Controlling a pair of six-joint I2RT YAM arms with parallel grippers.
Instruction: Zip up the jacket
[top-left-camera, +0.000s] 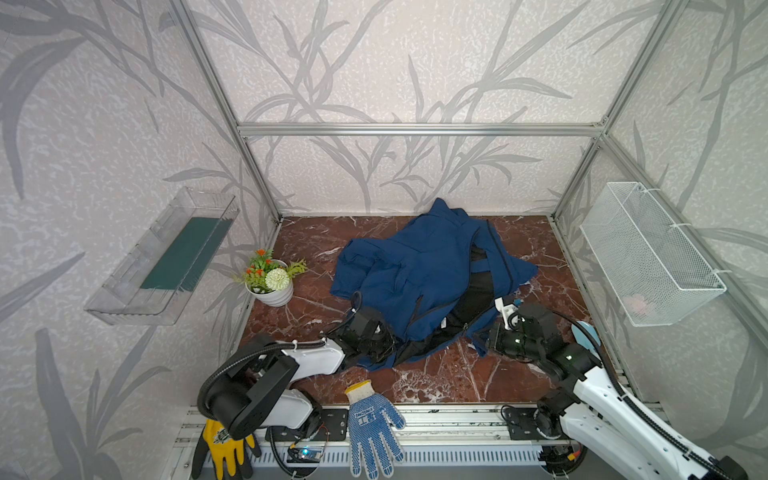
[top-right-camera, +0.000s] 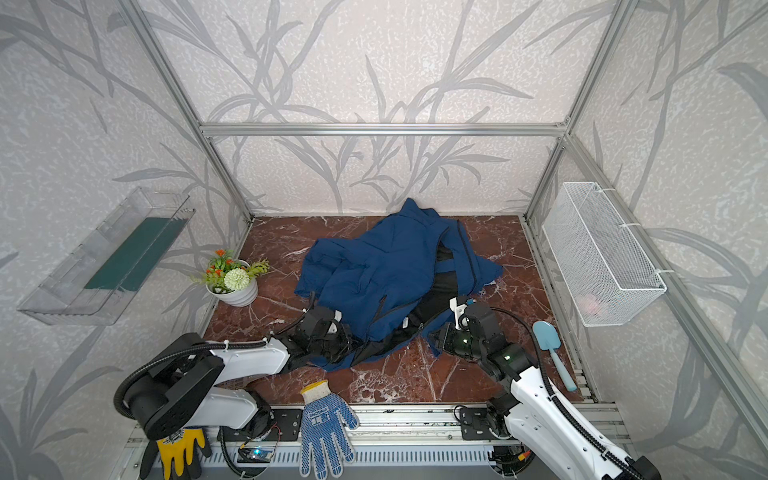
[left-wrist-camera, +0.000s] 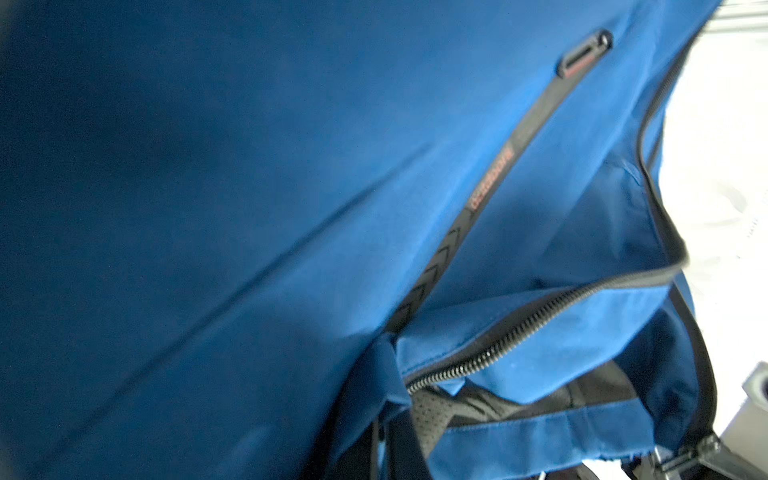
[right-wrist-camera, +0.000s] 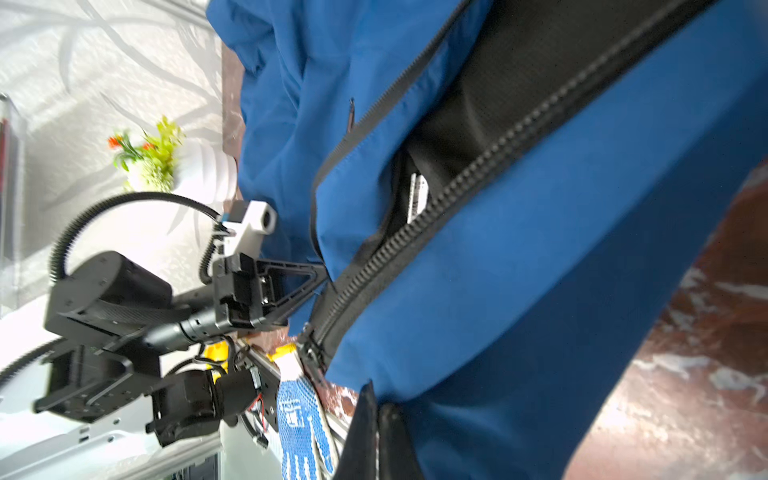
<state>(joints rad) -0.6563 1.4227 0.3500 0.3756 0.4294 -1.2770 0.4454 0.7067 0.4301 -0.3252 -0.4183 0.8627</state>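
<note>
left pincer (top-left-camera: 384, 347) and right pincer (top-left-camera: 484, 338) both clamped jacket (top-left-camera: 424, 266) hem, centre frame; open front zipper (top-left-camera: 500, 259) ran from between them toward upper right, low end likely nearer right pincer.

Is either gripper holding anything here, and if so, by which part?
Both are shut on the jacket at its bottom hem: the left gripper on one front panel, the right gripper on the other.

Bright even light; blurred, overexposed wrist views
</note>
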